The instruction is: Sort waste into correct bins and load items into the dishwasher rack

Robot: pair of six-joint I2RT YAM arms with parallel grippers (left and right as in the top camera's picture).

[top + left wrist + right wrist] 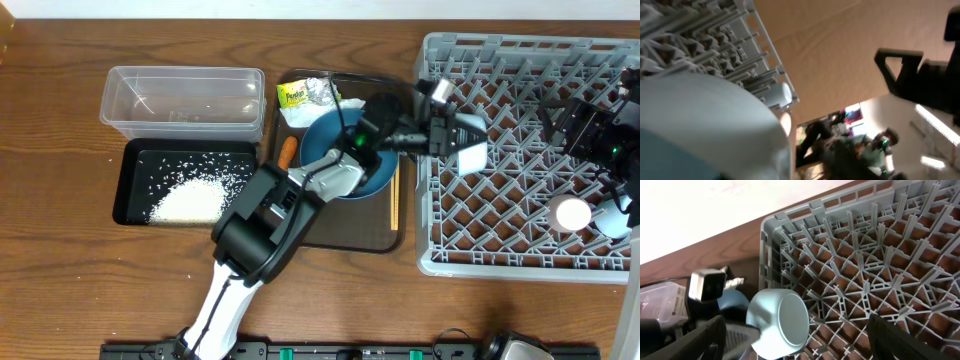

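Note:
The grey dishwasher rack (505, 42) fills the right of the table. My left gripper (462, 140) reaches over its left part, right beside a light-blue cup (473, 156). In the right wrist view this cup (780, 325) lies tipped on the rack's pegs (865, 255), base facing the camera. One ribbed left finger (734, 334) shows bare beside it, so the jaws stand apart. In the left wrist view the cup (705, 125) fills the lower left. My right gripper (555, 122) hovers over the rack's right part, open and empty. A second small cup (572, 213) stands upside down in the rack.
A dark-blue plate (345, 165) sits on the brown tray (330, 238) with a carrot (288, 152), a yellow-green wrapper (293, 95), foil (322, 90) and chopsticks (395, 200). Rice (190, 200) lies in the black tray (135, 160); the clear tub (180, 95) stands behind it.

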